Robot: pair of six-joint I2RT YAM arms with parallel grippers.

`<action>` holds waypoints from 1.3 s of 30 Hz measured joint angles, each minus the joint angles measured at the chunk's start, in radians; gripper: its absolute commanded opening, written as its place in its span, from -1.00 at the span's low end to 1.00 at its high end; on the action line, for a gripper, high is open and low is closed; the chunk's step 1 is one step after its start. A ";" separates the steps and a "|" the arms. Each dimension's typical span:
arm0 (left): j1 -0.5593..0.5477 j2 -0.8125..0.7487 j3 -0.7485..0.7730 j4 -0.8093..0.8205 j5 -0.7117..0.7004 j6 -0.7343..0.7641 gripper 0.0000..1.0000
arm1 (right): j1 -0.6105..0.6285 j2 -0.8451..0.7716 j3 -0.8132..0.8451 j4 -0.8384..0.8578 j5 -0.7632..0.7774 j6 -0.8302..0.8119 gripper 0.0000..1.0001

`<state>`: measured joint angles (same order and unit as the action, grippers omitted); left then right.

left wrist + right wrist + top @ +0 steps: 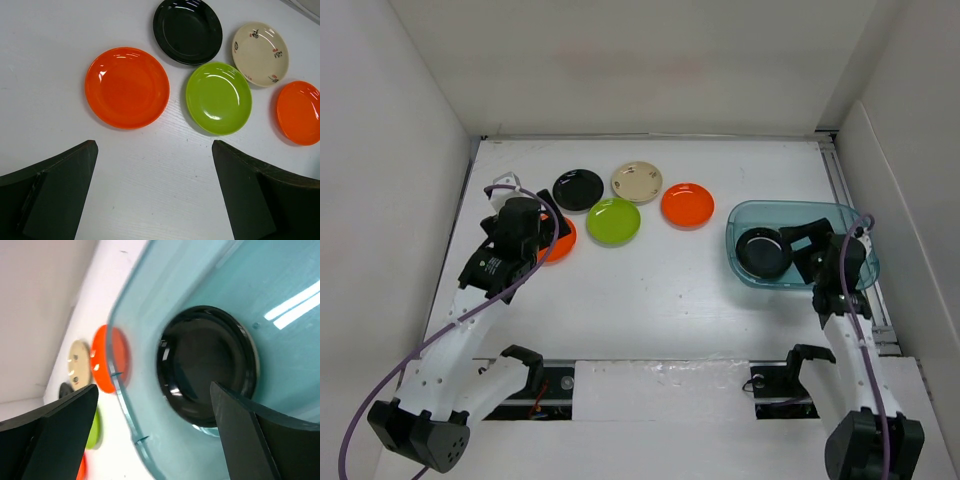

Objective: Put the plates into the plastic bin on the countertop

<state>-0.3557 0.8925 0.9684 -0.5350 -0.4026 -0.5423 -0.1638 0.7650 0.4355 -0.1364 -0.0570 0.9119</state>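
Five plates lie on the white countertop [650,290]: a black plate [578,189], a cream plate [636,181], an orange plate [687,204], a lime green plate [613,221], and a second orange plate [564,240] partly hidden under my left gripper [535,228]. In the left wrist view that gripper [154,150] is open and empty, well above this orange plate [127,87]. The teal bin [840,215] holds a black plate [763,252]. My right gripper [807,252] is open and empty inside the bin, beside that plate [207,370].
White walls enclose the countertop on the left, back and right. The bin's left wall [131,405] crosses the right wrist view, with the orange plate [106,360], cream plate [77,365] and lime plate [93,432] beyond it. A metal rail [855,215] runs along the right edge of the countertop.
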 measured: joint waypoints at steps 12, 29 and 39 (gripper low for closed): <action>0.000 0.025 0.000 -0.001 -0.002 -0.002 0.99 | 0.548 0.262 0.338 0.092 -0.058 -0.061 1.00; 0.000 0.046 0.000 -0.008 -0.050 -0.016 0.99 | 0.781 1.254 0.835 0.214 -0.064 -0.054 0.54; 0.000 0.042 0.000 -0.008 -0.050 -0.016 0.99 | 0.779 1.359 0.927 0.249 -0.088 -0.022 -0.18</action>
<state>-0.3557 0.9340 0.9684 -0.5430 -0.4530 -0.5579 0.6151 2.1242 1.3621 0.1127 -0.1452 0.8898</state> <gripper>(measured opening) 0.993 0.438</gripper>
